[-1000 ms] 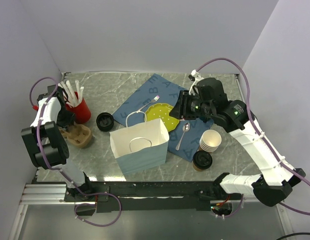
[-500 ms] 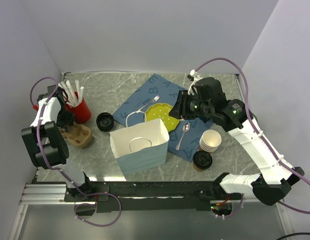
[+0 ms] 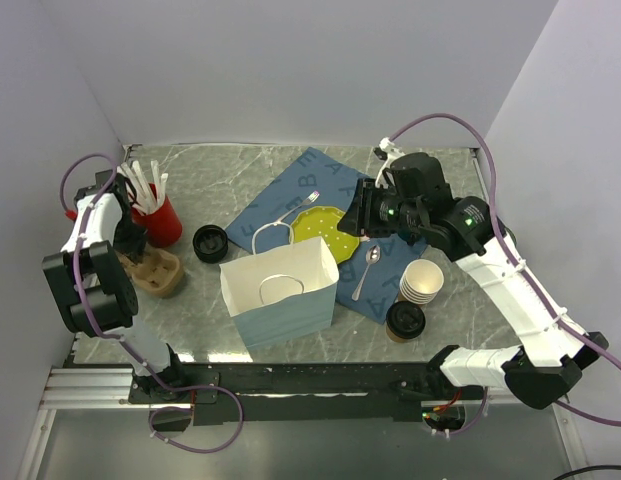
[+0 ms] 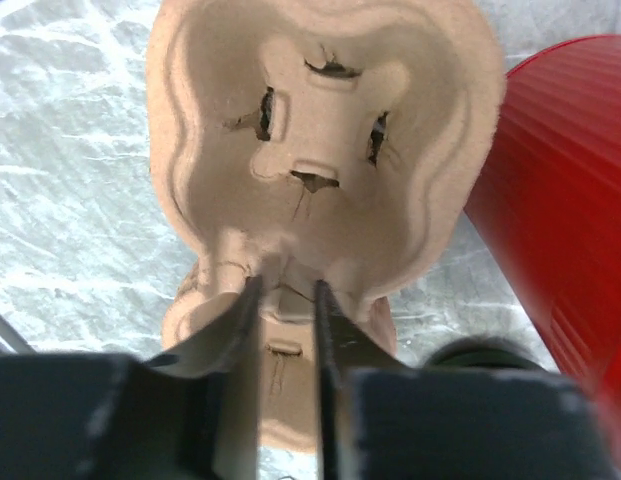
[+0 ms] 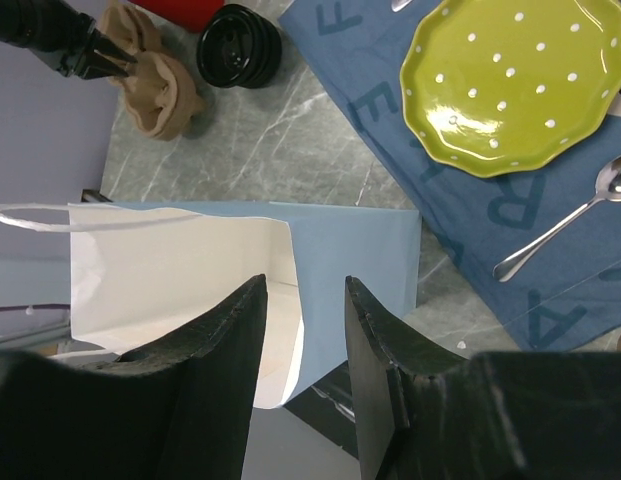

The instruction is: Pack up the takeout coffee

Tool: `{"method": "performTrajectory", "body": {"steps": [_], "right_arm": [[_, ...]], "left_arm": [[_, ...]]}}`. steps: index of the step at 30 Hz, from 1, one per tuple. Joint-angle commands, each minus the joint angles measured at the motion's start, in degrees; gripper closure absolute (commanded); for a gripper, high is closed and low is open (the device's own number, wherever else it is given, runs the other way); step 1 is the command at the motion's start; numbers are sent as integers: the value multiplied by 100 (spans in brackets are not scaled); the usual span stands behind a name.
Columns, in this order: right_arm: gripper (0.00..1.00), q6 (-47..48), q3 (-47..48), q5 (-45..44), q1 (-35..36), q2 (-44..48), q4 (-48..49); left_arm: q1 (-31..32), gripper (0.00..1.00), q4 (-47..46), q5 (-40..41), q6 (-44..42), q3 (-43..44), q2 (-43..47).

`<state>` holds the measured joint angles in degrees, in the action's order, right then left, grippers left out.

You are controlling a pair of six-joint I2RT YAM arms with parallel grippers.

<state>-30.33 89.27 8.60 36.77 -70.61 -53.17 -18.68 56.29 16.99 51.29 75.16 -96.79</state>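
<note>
The marble bench [image 3: 190, 180] carries a light blue paper bag [image 3: 280, 295], standing open near its front middle. Behind the bag lies a blue cloth [image 3: 320, 175] with a yellow-green dotted plate [image 3: 323, 230] on it. A red cup [image 3: 165, 222] of white straws stands at the far left. Right of the bag is a stack of lidless paper cups [image 3: 422, 282].

Just in front of that stack, at the near edge of the cloth, stands the takeout coffee [image 3: 405, 320], upright with its black lid on. The right end effector [image 5: 302, 320] hangs over the bag's right edge beside the plate. Its fingers are parted by a moderate gap with nothing between them, and the coffee lies apart from it, nearer the front.

The left end effector [image 4: 287, 295] is far across the bench, with the bag between it and the coffee. Its jaws are narrow and pinched on a ridge of the pulp cup carrier [image 4: 320, 150].

A loose black lid [image 3: 210, 243] sits beside the carrier, and a spoon [image 3: 367, 268] lies on the cloth.
</note>
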Motion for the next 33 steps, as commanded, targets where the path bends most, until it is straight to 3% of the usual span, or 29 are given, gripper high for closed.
{"method": "performTrajectory", "body": {"steps": [1,9,14,17,24,33], "right_arm": [[55,79,345,-43,23,-14,140],[55,115,380,19,32,-32,166],[54,97,301,37,23,21,201],[54,115,266,1,23,56,193],[53,176,222,-34,32,82,193],[53,247,257,-60,23,21,193]], "left_arm": [[-31,84,347,331,-31,421,143],[-22,81,593,313,-5,720,319],[-22,51,400,7,-320,449,371],[-22,42,277,-135,-391,202,389],[-31,48,285,-162,-374,34,258],[-31,41,242,58,-418,43,205]]}}
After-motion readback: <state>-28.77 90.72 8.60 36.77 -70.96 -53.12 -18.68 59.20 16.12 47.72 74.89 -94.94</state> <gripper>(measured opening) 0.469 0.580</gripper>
